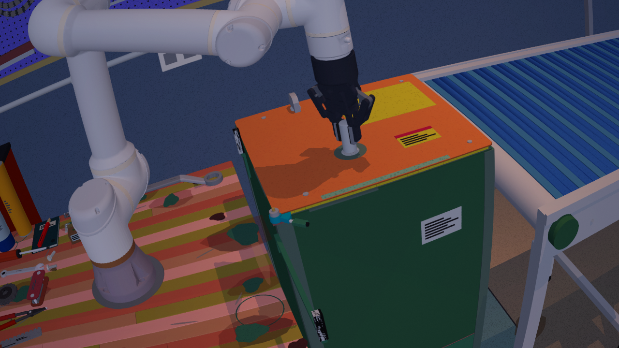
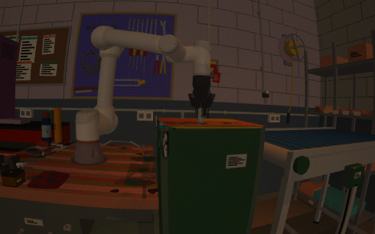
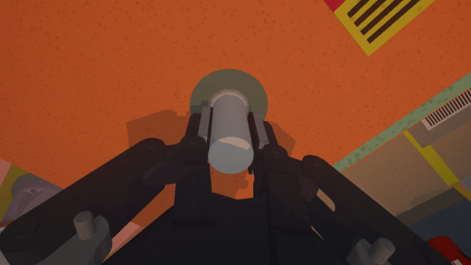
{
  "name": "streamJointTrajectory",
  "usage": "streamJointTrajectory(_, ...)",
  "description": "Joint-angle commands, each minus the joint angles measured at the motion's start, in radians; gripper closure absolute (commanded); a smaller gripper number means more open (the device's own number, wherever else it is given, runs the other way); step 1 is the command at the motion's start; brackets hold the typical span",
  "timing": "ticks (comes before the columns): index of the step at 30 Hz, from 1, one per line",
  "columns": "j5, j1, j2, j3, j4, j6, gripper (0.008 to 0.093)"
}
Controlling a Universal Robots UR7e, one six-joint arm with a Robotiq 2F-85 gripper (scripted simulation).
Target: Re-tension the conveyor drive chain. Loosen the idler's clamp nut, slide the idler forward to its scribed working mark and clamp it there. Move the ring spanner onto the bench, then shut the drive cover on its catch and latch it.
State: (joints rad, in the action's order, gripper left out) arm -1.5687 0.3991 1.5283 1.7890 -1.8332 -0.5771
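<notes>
The orange drive cover (image 1: 346, 143) lies flat on top of the green drive housing (image 1: 389, 242), and a grey cylindrical knob (image 1: 347, 136) (image 3: 230, 132) stands upright on a round base plate near the cover's middle. My gripper (image 1: 346, 130) (image 2: 200, 113) (image 3: 229, 138) comes straight down over the cover and is closed around that knob. The ring spanner (image 1: 190, 179) lies on the striped bench left of the housing, behind the arm's base. A teal latch lever (image 1: 283, 217) sticks out at the housing's near left corner. The idler and its nut are hidden under the cover.
A small grey catch loop (image 1: 294, 102) stands at the cover's far edge, left of the gripper. The roller conveyor (image 1: 541, 108) runs off to the right. Hand tools (image 1: 26, 268) lie on the bench's left end, and a thin ring (image 1: 259, 309) lies near its front.
</notes>
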Motion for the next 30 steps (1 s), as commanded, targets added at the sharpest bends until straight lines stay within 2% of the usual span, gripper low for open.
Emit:
streamJointTrajectory(1, 0.002, -0.001, 0.001, 0.000, 0.003, -0.001, 0.0934)
streamJointTrajectory(11, 0.002, 0.001, -0.001, -0.003, 0.005, 0.001, 0.0929)
streamJointTrajectory(30, 0.002, 0.001, -0.001, -0.003, 0.005, 0.001, 0.0549)
